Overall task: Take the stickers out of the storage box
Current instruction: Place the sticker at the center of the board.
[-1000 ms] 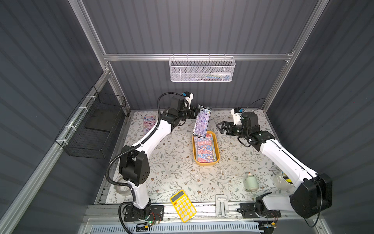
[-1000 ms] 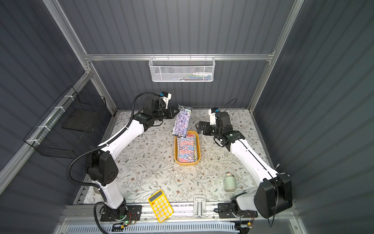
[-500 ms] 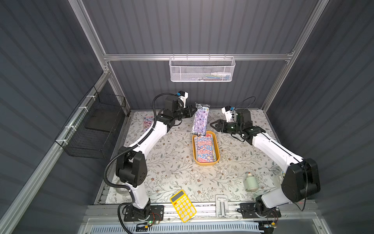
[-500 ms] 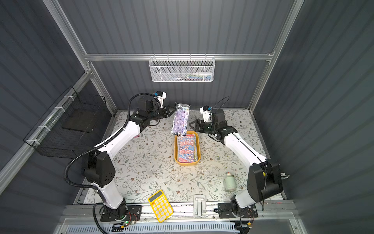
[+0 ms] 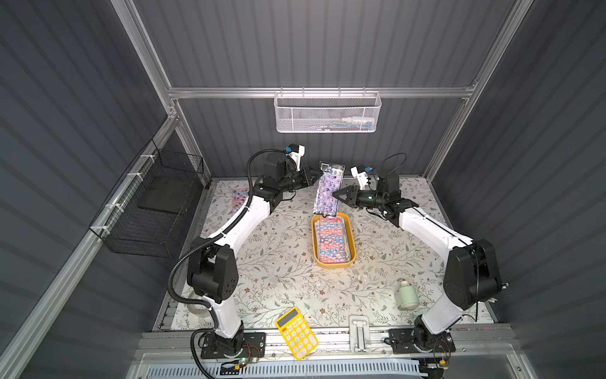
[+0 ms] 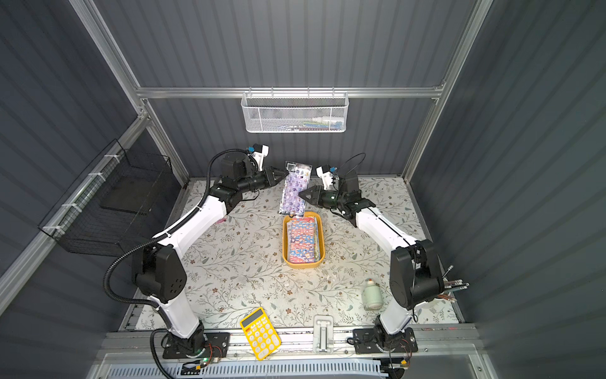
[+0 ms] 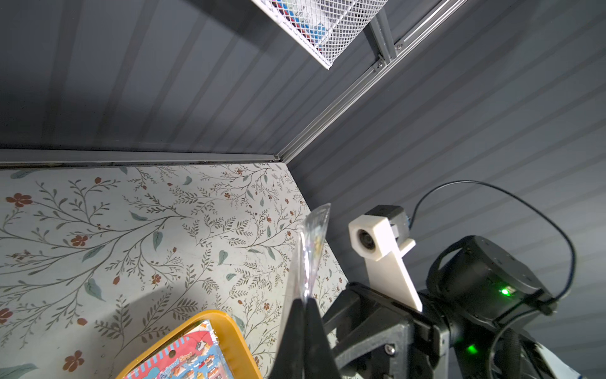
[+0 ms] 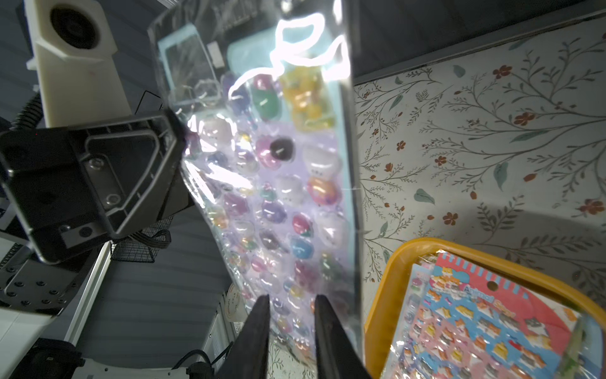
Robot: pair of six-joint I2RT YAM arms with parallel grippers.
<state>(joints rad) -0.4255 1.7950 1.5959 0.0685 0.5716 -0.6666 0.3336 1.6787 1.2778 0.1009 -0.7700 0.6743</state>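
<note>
Right wrist view puts me nose to nose with the purple sheet [image 8: 278, 164], a glossy card of bubble stickers hanging upright in the air just above the far end of the storage box [image 8: 459, 244]. The left end effector [image 5: 319, 173] is pressed together on the sheet's upper corner and carries it. The right end effector [image 5: 334, 194] sits at the opposite long edge, lower down, its fingers [image 8: 255, 334] a narrow gap apart. From where I stand I cannot tell whether they nip the film or only frame it.

It looks like a handover. To do it well, I'd want the right fingers biting well into the sheet's margin before the left lets go (that film looks slick and floppy, so a corner nip may slide or fold). Then it can go clear of the box to bare desk [image 5: 278, 262].

The rest of the stickers [image 5: 332, 241] lie stacked in the box, a red-and-blue animal sheet on top, so plenty is left. One pink sheet [image 5: 239, 195] lies on the desk beside the left arm. The yellow calculator [image 5: 296, 333] and pale bottle [image 5: 406, 293] sit near the front, well apart from the work. The real obstacle is the two arms crowding each other over the box.
</note>
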